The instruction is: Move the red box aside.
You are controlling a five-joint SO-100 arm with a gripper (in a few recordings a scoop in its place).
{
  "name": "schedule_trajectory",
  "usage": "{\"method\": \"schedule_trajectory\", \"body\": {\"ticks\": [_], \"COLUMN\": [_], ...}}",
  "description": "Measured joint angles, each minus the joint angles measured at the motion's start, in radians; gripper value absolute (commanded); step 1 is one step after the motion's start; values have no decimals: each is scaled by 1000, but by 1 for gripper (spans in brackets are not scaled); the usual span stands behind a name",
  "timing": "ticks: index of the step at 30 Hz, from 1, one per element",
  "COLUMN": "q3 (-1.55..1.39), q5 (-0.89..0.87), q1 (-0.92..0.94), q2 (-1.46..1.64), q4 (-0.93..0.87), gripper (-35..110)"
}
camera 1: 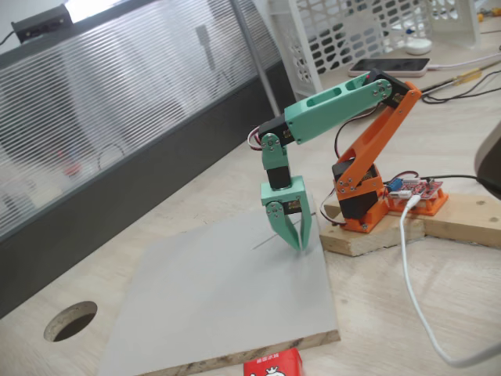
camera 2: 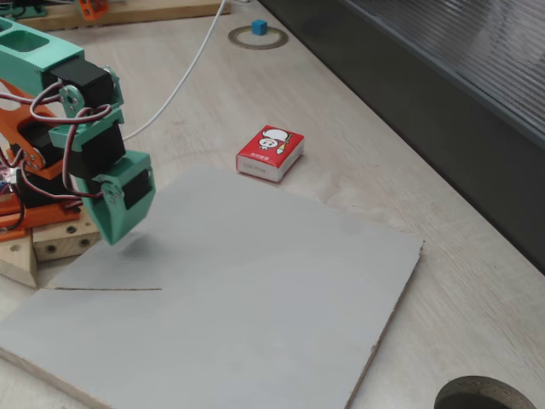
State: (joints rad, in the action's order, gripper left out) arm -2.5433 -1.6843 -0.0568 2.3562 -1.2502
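Observation:
The red box (camera 2: 270, 153) lies flat on the wooden table, its face with a white round picture turned up, just beyond the grey board's (camera 2: 255, 290) far edge. In a fixed view only its top shows at the bottom edge (camera 1: 272, 364), in front of the board (camera 1: 219, 305). My green gripper (camera 1: 297, 243) points straight down over the board's corner nearest the arm base, well away from the box. Its fingers meet at the tips with nothing between them. From the other side the gripper (camera 2: 115, 234) hangs a little above the board.
The orange arm base (camera 1: 362, 200) stands on a wooden block with a red circuit board (camera 1: 419, 192) and a white cable (camera 1: 415, 290). A round hole (camera 1: 70, 319) is cut in the table. A blue cube (camera 2: 259, 28) sits far off. A dark wall panel (camera 2: 443, 111) runs alongside.

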Motion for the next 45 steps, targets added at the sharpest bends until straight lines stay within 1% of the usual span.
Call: {"method": "schedule_trajectory", "body": {"ticks": [45], "q3": [-6], "q5": [0], "q1": [3], "q2": [0], "q4": [20], "gripper": [4]}}
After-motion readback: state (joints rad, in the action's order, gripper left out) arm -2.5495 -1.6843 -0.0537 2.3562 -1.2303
